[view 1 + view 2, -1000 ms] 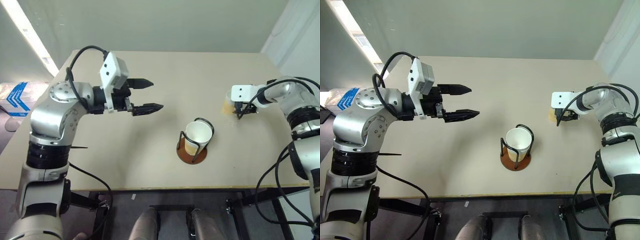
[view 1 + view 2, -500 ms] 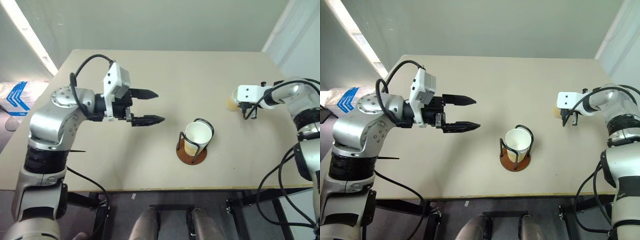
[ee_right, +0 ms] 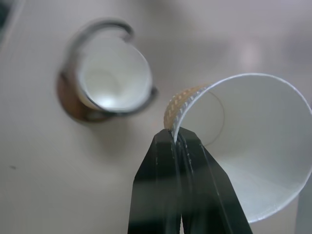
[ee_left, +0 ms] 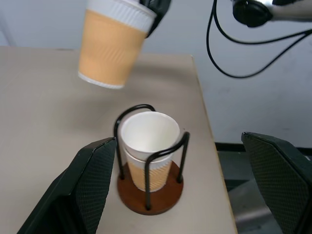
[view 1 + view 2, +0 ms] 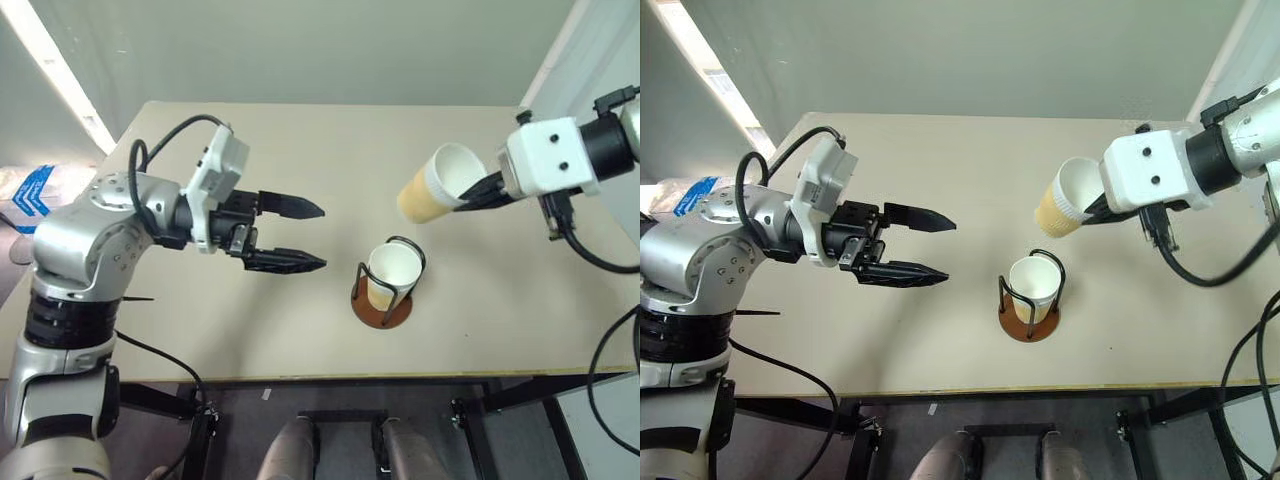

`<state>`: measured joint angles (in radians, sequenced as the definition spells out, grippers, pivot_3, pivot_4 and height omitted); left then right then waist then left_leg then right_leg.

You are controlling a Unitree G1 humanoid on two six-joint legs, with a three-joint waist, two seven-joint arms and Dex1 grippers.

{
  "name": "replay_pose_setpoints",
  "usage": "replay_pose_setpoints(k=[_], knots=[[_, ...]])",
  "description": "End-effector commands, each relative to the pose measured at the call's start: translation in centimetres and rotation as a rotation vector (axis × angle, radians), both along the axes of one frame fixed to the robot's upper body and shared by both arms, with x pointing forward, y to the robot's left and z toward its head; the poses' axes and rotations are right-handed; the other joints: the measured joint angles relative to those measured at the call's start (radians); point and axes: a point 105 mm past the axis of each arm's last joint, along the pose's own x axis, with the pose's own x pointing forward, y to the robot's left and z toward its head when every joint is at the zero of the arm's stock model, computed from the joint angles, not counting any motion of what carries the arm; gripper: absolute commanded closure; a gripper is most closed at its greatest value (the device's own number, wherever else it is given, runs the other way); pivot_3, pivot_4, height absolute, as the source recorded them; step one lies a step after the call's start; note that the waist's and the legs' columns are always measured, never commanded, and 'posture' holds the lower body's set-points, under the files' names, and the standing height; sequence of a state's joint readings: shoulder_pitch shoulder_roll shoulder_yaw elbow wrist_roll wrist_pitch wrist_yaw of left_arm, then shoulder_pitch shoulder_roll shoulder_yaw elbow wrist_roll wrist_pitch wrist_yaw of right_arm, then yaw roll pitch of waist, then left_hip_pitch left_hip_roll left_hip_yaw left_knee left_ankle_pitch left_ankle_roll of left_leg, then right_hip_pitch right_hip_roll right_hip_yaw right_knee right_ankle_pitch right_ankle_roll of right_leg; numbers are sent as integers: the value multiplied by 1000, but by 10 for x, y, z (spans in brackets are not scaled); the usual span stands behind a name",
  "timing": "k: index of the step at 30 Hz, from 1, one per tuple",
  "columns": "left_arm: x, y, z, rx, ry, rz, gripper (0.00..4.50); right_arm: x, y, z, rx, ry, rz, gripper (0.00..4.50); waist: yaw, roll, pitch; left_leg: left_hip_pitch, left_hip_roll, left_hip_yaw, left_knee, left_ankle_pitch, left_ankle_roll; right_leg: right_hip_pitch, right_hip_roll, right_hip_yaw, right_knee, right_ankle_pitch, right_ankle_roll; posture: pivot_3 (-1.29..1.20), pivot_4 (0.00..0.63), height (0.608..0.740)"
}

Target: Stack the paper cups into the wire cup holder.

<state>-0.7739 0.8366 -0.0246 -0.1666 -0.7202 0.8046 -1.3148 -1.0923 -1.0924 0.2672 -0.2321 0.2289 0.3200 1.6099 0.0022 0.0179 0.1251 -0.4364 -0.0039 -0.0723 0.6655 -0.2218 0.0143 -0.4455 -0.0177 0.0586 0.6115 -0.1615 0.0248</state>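
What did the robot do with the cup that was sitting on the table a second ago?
The right gripper pinched that paper cup by its rim and lifted it off the table, toward the wire cup holder. The left gripper stayed open; the cups in the holder stayed put.

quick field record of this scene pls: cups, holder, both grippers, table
held cup: paper cup pinched by its rim, tilted, in the air above the table, up and to the side of the holder
cups in holder: two nested paper cups upright inside the wire loops
holder: wire cup holder on the table, near the front edge
right gripper: shut on the held cup's rim
left gripper: open, holding nothing, pointing toward the holder
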Motion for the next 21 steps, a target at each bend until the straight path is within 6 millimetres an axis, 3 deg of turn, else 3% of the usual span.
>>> replay_pose_setpoints(k=[1,10,21], knots=[[-1,-1,11,10,-57,-28,0,-18,15,3,-42,3,86,4470,-1,0,0,0,0,0,0,1,0,0,0,0,1,0,0,0,150,740],[2,-4,9,17,-66,-42,0,-9,25,-10,-81,13,123,4470,0,0,0,0,0,-1,-1,1,0,-2,1,0,2,0,0,0,150,740],[2,-2,9,15,-75,-23,0,-4,13,-29,-158,33,124,4470,1,0,0,0,0,-1,-1,0,1,-2,0,0,1,0,1,0,150,740]])
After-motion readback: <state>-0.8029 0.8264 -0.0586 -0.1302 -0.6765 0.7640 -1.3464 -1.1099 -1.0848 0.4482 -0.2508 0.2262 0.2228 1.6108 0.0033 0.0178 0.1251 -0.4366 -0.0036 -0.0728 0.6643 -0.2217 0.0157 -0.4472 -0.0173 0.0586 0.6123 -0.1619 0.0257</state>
